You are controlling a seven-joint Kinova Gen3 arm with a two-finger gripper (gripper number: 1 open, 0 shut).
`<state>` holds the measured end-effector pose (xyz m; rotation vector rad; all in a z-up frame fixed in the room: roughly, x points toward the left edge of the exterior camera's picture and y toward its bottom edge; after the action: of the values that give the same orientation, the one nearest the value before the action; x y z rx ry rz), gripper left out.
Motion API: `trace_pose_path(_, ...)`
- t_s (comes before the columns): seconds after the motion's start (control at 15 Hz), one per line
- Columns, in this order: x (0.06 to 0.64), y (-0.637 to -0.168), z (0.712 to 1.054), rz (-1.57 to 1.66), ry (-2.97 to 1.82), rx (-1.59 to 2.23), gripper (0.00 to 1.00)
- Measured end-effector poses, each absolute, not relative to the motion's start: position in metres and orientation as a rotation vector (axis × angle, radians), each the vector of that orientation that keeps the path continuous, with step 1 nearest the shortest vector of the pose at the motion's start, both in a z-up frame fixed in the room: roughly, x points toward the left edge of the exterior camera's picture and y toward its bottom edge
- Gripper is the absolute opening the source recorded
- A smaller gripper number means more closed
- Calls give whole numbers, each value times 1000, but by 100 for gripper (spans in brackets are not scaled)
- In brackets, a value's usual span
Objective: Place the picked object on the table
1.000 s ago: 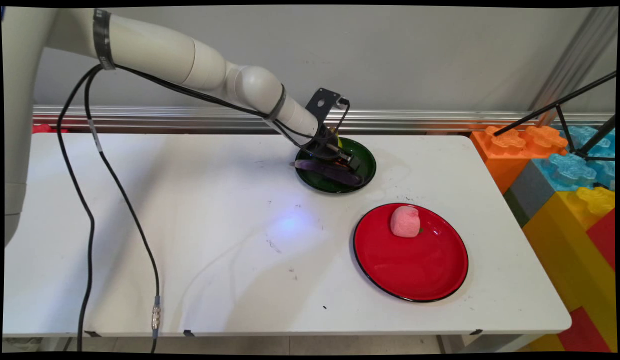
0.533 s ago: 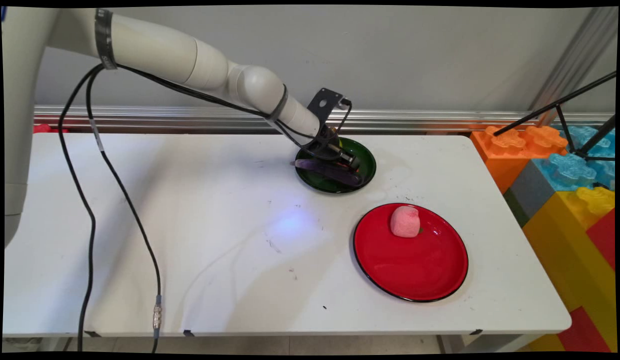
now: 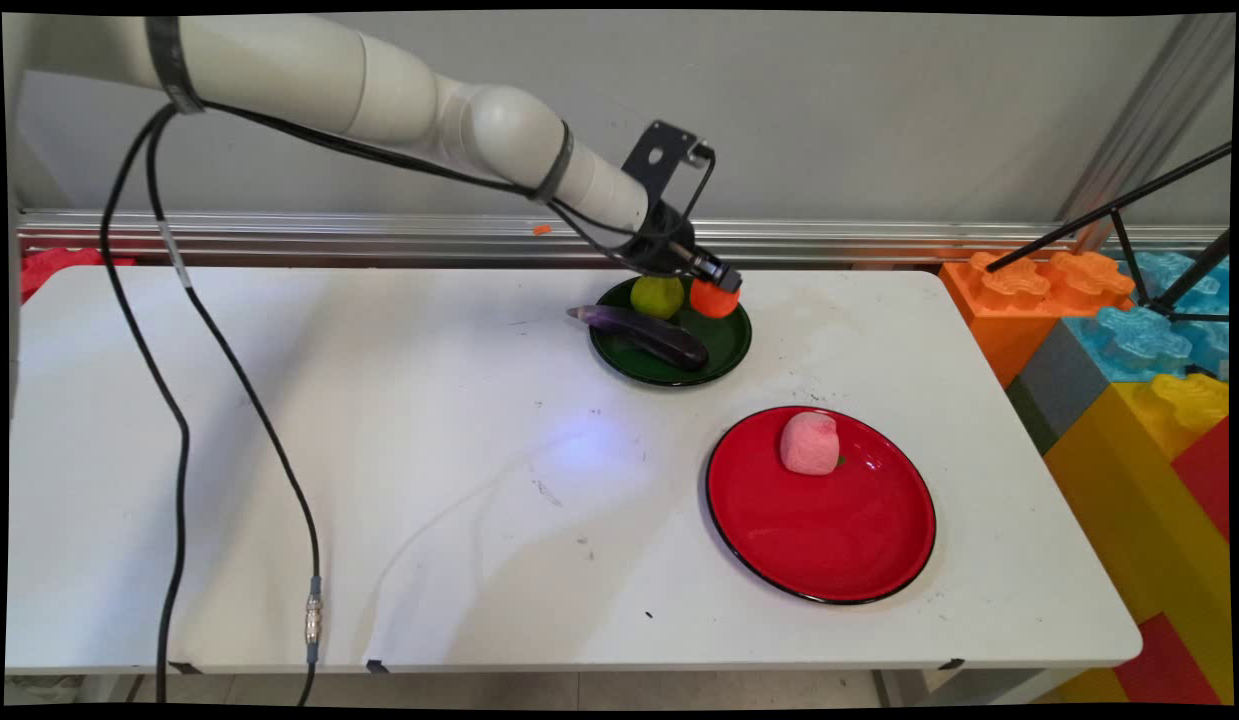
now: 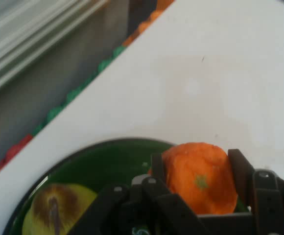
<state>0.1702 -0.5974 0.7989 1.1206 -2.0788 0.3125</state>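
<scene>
1. Gripper (image 3: 717, 287) clamped on orange fruit (image 4: 199, 177), one finger each side, lifted just above green plate (image 3: 731, 350)
2. On plate: eggplant (image 3: 644, 335) across near rim, yellow-green fruit (image 3: 657, 297) behind

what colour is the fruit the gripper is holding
Orange, with a small green spot; the fruit shows best in the hand view.

yellow-green fruit (image 4: 59, 210): cut by bottom edge | green plate (image 4: 103, 164): partly cut off
</scene>
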Motion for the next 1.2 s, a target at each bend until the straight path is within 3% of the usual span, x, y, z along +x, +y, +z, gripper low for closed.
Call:
trace_pose_path(0.73, 182, -546, 867, 240, -2100, 1035, 0)
trace_pose_path(1.2, 184, -495, 882, 103, -2181, 979, 0)
